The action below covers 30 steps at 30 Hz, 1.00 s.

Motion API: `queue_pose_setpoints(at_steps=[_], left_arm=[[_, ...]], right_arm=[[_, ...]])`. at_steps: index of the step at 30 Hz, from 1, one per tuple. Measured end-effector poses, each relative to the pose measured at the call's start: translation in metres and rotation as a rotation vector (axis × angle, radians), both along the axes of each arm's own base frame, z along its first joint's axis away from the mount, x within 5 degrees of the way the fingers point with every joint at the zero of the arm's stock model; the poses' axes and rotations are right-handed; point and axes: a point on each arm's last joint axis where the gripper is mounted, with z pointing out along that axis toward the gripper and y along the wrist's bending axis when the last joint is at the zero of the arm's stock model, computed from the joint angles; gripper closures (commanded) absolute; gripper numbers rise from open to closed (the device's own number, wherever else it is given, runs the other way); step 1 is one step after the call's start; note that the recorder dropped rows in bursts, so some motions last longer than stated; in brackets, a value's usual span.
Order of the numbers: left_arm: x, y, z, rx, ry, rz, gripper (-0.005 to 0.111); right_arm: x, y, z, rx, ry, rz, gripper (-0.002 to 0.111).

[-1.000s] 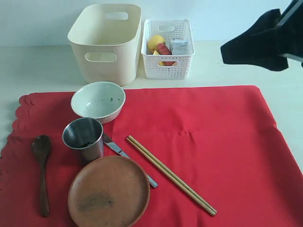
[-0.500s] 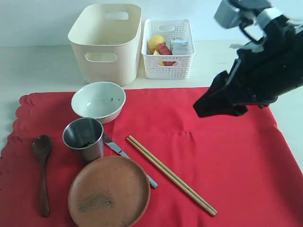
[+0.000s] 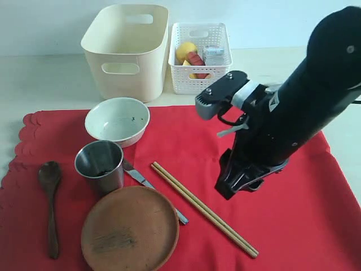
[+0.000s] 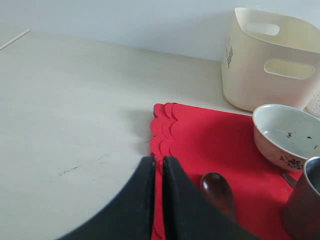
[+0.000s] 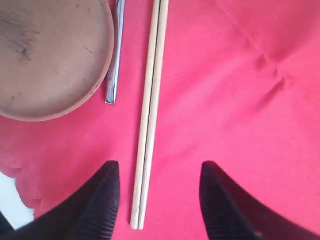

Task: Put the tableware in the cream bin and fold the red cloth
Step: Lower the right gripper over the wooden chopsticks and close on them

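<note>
Jaws spread and empty, the right gripper (image 5: 159, 172) hangs over the chopsticks (image 5: 152, 100) — knife (image 5: 114, 60) and plate (image 5: 45, 55) just beside; the left gripper (image 4: 157, 170), pinched together on nothing, is held well above the table.

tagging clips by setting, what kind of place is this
Likely a staged lab tabletop, though unsure: bowl and plate laid on a red cloth, a cream bin and white basket behind them.

a: what do we mark as changed here?
b: we see the right arm (image 3: 316, 96) swung in from the far right corner, down over the red cloth (image 3: 169, 130).
a: and its tip?
b: we now find the right gripper (image 3: 232, 185) low above the pair of chopsticks (image 3: 203, 210).
</note>
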Motion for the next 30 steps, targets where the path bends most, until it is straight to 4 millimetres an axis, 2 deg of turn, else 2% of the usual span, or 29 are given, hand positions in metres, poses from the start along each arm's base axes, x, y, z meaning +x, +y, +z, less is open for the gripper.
queue_pose_setpoints(at_steps=[7,15,21,30], left_arm=[[0.0,0.0,0.0,0.0,0.0,0.0,0.099],[0.0,0.0,0.0,0.0,0.0,0.0,0.099],[0.0,0.0,0.0,0.0,0.0,0.0,0.099],[0.0,0.0,0.0,0.0,0.0,0.0,0.099]], right_arm=[[-0.006,0.024,-0.024,-0.067,-0.01,0.024,0.06],[-0.013,0.042,-0.056,-0.184,-0.006,0.042,0.06],[-0.016,0.049,-0.076,-0.234,0.02,0.049,0.06],[-0.011,0.054,-0.088,-0.262,0.043,0.042,0.061]])
